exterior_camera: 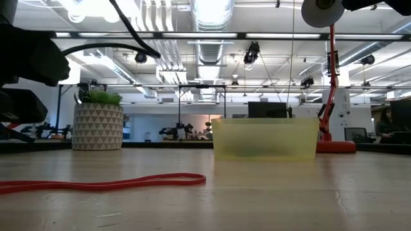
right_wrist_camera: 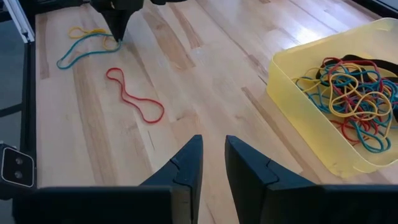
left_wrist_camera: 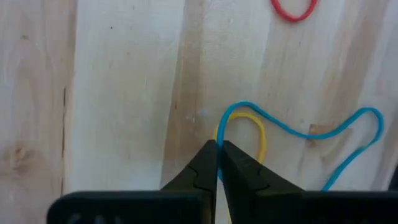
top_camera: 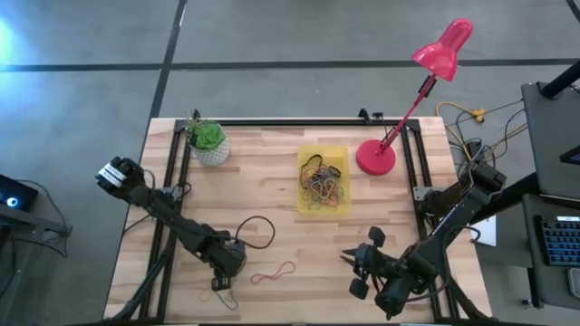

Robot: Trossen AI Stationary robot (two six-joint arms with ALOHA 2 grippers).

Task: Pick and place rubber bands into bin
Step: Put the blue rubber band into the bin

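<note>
The bin (top_camera: pixel 323 152) sits on the wooden table (top_camera: pixel 263 181) just above centre in the high view, with the red base of the desk lamp (top_camera: pixel 376 157) at its 3 o'clock and the white plant pot (top_camera: pixel 210 143) well away at its 9 o'clock. The bin holds a tangled heap of rubber bands (right_wrist_camera: pixel 348 87) in red, yellow, blue, green and black; the heap covers most of the floor of the bin.

Three bands lie loose on the table, all toward 7 o'clock from the bin and well apart from it. A red band (top_camera: pixel 274 271) lies stretched out flat near the front edge. A blue band (left_wrist_camera: pixel 311 134) and a yellow band (left_wrist_camera: pixel 256 132) overlap one another at the 8 o'clock side of the red band.

The left gripper (left_wrist_camera: pixel 217 155) is down at the table surface on the blue and yellow pair. Its jaws are pressed together, tips meeting, with the blue loop pinched at the tips. The red band lies near this gripper, at its 3 o'clock in the high view, not touching it.

The right gripper (right_wrist_camera: pixel 212 152) waits at about 5 o'clock from the bin, above bare wood. Its jaws stand slightly apart with a narrow gap and nothing between them.
</note>
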